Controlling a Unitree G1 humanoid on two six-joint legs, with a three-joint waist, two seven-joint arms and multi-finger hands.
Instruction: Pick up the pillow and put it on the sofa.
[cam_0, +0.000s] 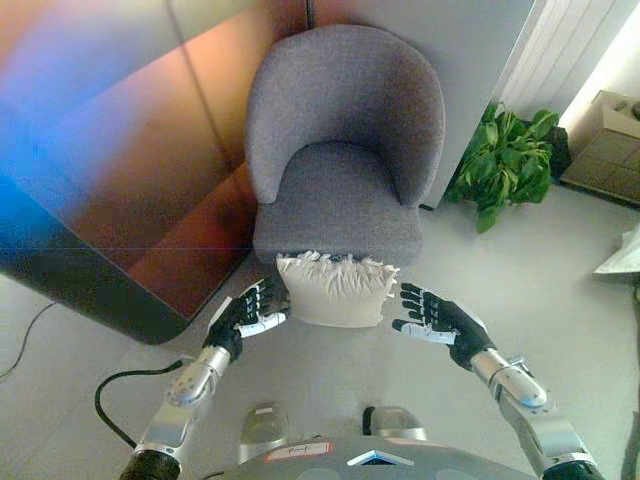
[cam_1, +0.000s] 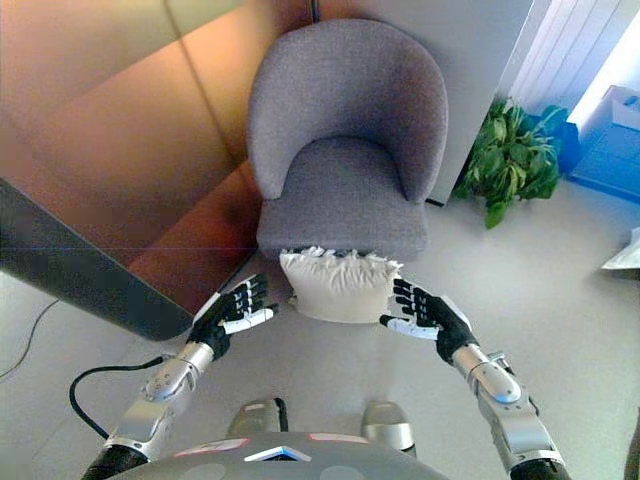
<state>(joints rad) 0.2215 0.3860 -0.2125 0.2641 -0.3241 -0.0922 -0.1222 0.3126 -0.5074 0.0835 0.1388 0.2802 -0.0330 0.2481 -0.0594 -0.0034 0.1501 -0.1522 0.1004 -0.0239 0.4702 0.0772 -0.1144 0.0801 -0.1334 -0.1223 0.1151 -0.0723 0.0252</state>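
Note:
A cream pillow (cam_0: 335, 290) with a fringed top edge stands on the floor, leaning against the front of a grey round-backed armchair (cam_0: 340, 150). My left hand (cam_0: 250, 315) is open just left of the pillow, fingers near its left edge. My right hand (cam_0: 435, 318) is open just right of the pillow, a small gap from its right edge. Both palms face the pillow. The armchair's seat (cam_0: 335, 195) is bare.
A dark wood-panelled wall or cabinet (cam_0: 120, 180) runs along the left, close to the armchair. A green potted plant (cam_0: 510, 160) stands right of the armchair. Cardboard boxes (cam_0: 610, 140) sit at the far right. Grey floor (cam_0: 500, 270) lies around.

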